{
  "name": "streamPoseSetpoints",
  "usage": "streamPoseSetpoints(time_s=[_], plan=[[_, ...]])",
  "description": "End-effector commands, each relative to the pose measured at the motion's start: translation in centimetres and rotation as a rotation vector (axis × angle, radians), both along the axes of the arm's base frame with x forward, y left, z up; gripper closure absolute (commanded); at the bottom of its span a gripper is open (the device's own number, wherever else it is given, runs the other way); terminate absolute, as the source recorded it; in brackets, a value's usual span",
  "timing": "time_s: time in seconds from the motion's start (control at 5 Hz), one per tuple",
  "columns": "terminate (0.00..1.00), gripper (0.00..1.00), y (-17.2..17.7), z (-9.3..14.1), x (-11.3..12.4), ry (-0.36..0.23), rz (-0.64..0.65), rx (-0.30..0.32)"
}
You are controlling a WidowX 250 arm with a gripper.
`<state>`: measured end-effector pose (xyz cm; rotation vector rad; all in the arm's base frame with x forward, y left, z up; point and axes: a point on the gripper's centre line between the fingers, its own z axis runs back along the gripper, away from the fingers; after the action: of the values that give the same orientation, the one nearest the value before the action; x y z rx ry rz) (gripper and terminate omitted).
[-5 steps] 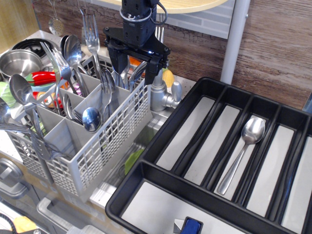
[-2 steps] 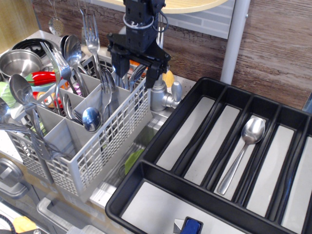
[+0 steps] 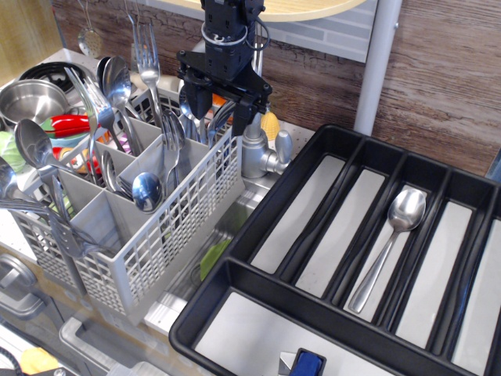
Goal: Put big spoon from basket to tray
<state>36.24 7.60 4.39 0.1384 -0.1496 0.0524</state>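
Black plastic, the one tray [image 3: 258, 309] right of the one grey basket [image 3: 141, 251] holds one spoon [image 3: 387, 247], while the gripper [image 3: 221, 110], lowered slightly above the basket's far corner, is open and empty, suggesting extraction has not yet begun.

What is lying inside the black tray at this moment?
The tray holds one spoon, lying along a long compartment with its bowl at the far end. A small blue item shows at the crosswise compartment's bottom edge, cut off. The tray's right side is outside the picture.
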Motion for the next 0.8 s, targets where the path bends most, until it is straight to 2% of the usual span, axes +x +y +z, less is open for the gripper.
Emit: streamPoseSetpoints(time_s=[0.0, 0.2, 0.4, 0.6], plan=[[0.00, 1.00, 0.0, 1.3, 0.9, -0.051, -0.022, 0.028], [0.00, 1.00, -0.4, 1.7, 0.4, -0.058, -0.068, 0.094], [0.00, 1.00, -0.8, 3.1, -0.4, -0.078, -0.135, 0.206], [0.00, 1.00, -0.8, 5.0, -1.4, -0.081, -0.167, 0.291]])
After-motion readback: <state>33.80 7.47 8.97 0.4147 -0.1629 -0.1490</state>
